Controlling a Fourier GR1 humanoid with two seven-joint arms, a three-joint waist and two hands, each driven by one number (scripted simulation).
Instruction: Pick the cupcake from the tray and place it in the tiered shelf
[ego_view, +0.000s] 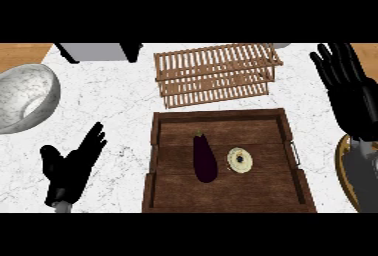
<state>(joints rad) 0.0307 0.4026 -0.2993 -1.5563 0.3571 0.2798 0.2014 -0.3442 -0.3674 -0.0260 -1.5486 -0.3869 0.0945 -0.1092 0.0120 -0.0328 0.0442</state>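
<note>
A small pale cupcake (239, 159) with a dark centre sits in the dark wooden tray (168, 150), right of the middle. Beside it on the left lies a dark purple eggplant (204, 158). Behind the tray stands the slatted wooden tiered shelf (216, 73), with nothing on it. My right hand (350, 90) is open, fingers straight, at the view's right edge, level with the shelf and apart from the tray. Left of the tray my left hand (71, 167) rests open, fingers up.
A large marbled bowl (23, 97) stands at the left edge. A grey appliance (97, 51) sits at the back left. A round yellow-rimmed object (344, 160) shows partly under my right forearm at the right edge.
</note>
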